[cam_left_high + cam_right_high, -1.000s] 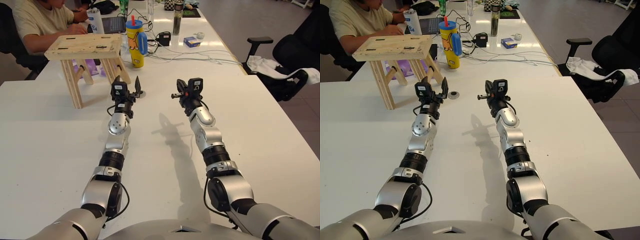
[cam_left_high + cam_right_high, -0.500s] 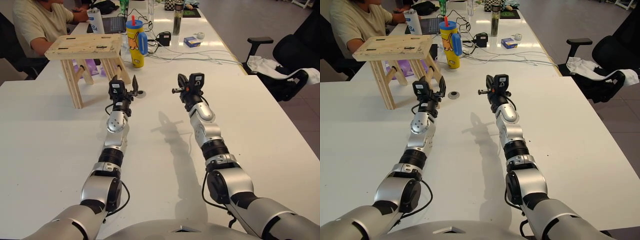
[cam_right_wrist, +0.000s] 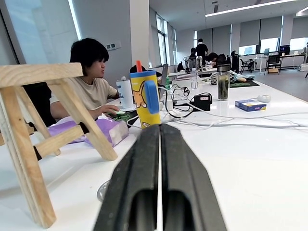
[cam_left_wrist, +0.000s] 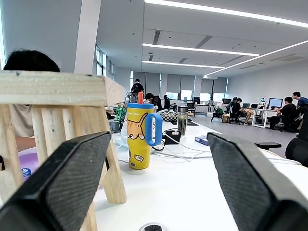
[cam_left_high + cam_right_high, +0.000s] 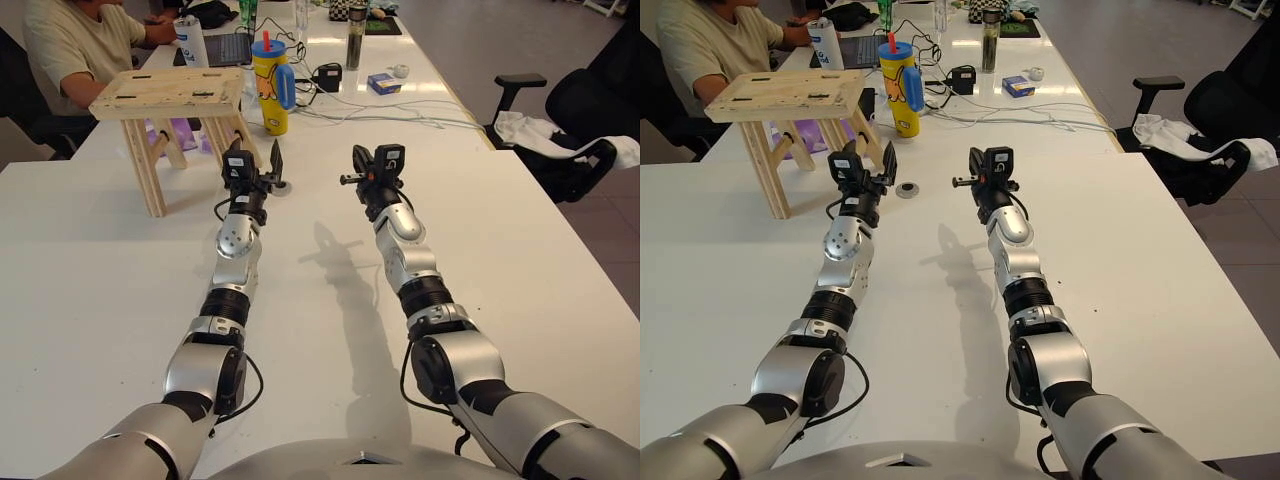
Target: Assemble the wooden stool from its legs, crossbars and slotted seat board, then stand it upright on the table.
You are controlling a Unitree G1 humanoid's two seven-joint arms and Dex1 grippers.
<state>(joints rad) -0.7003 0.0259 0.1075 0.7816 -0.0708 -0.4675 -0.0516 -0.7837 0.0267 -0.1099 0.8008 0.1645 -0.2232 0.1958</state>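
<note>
One wooden stool (image 5: 170,94), one yellow tumbler (image 5: 268,100), one small round disc (image 5: 906,189).

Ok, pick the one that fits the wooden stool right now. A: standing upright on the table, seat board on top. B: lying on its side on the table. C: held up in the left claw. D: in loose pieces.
A: the wooden stool stands on its legs on the table, seat board on top, apart from the open left claw.

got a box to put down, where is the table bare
Bare table right of the right gripper, and left of the left gripper, in front of the stool. Crowded beyond: yellow cup, cables.
</note>
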